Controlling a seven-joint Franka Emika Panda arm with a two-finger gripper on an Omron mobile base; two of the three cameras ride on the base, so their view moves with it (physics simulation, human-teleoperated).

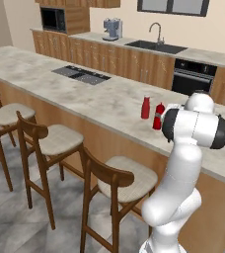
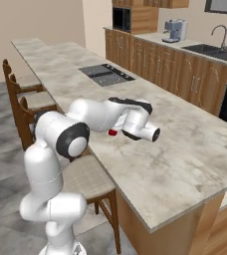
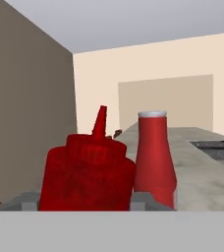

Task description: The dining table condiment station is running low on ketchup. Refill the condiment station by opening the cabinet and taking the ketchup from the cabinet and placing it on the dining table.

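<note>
Ketchup stands upright on the dining table, close to the table's near long edge, the one over the stools. Beside the ketchup, a short gap away, is a second red bottle with a pale cap, slimmer and taller. In the hand view the ketchup sits right between the two grey fingertips, its pointed nozzle up, with the capped bottle just behind it to one side. The gripper has a finger against each side of the ketchup body, so it looks pinched on the bottle, though actual contact is hard to confirm at the bottom of that view. From the right base view the forearm lies low over the table's near edge and only a small red bit of the ketchup peeks out below the wrist.

Away from the ketchup, the stone top is bare a long way toward the dark cooktop set into the table, and bare again toward the table's end corner. Four wooden stools stand tucked along the near edge below the ketchup. Beyond the table, well apart from the ketchup, run the sink counter and a coffee machine
</note>
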